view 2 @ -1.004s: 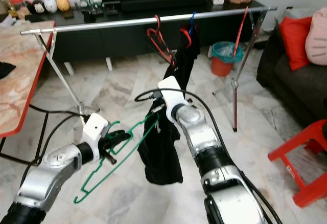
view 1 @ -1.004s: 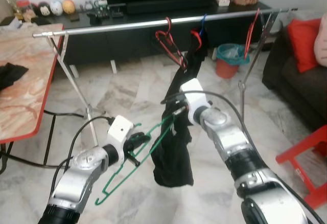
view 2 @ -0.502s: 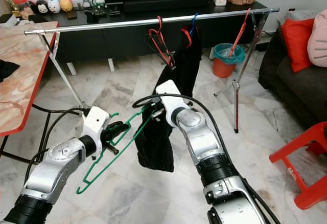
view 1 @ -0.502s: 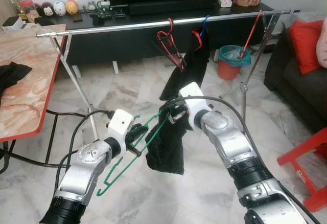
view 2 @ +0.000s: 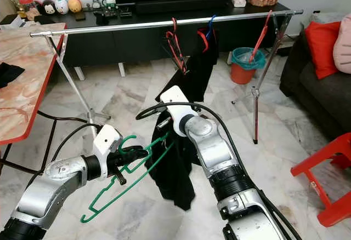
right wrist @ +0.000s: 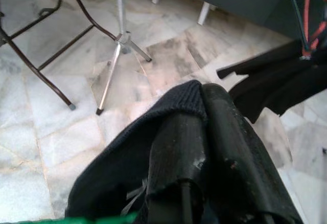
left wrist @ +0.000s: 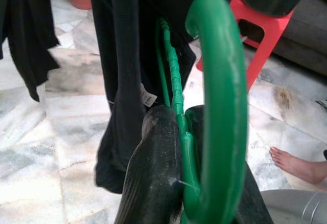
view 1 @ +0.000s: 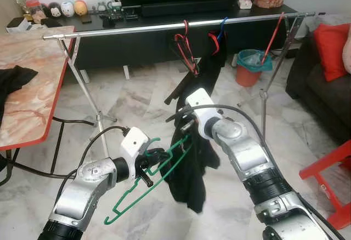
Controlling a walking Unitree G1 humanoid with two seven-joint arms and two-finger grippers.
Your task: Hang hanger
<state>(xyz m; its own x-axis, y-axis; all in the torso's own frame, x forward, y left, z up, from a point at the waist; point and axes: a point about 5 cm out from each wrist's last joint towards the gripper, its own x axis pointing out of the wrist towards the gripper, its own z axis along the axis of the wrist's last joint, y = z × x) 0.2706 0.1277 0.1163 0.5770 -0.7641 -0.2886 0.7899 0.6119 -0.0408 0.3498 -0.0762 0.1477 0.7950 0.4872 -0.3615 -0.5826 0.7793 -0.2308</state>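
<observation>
Green hanger (view 1: 148,182) pinched at its neck by the left gripper (view 1: 155,159), fingers (left wrist: 153,173) closed tight around the stem just below the hook, frame slanting down and away beneath. Black garment (view 1: 189,180) bunched right beside it, clamped in the right gripper (right wrist: 204,147) at its upper edge, cloth dangling toward the marble floor (view 1: 137,103). Looks like the dressing step: one hanger arm nosing at the cloth, not yet threaded through. Next move likely calls for sliding that arm into the garment's opening, then lifting both up to the rail (view 1: 142,27), well above and beyond both grippers, where red hangers (view 1: 184,45) already hang.
</observation>
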